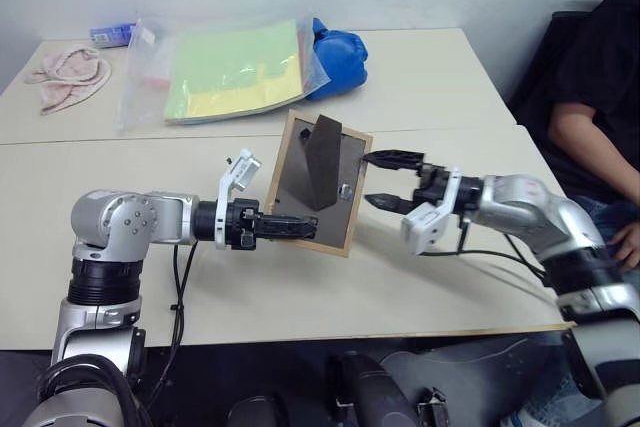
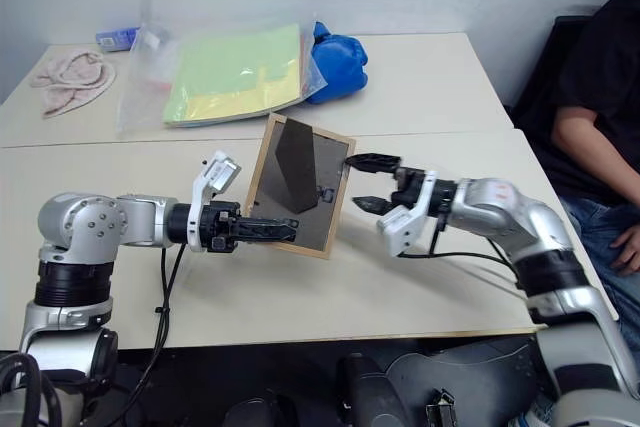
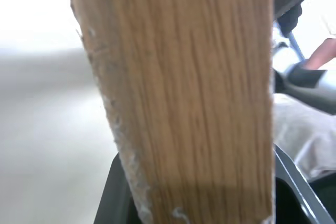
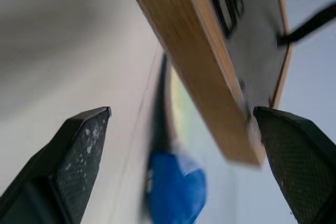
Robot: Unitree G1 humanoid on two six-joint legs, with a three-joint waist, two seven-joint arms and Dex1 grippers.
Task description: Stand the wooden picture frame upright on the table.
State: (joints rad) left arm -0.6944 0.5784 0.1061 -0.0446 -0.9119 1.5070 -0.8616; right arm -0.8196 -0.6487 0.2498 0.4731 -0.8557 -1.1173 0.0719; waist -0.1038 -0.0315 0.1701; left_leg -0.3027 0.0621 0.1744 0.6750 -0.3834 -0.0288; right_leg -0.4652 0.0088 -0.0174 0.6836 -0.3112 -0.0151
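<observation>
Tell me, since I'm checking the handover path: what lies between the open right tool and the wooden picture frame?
Nothing. In the left eye view the right tool stands just off the wooden picture frame, only a bare gap of air over the table between them.

Small light-wood picture frame (image 1: 318,183), dark back facing the camera, fold-out stand swung open, tilted near upright, lower edge over the plain beige surface (image 1: 420,277), near its middle

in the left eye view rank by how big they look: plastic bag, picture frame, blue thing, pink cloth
1. plastic bag, largest.
2. picture frame, though it sits nearer the camera, so its rank is less sure.
3. blue thing and pink cloth look alike in size; unranked.
</observation>
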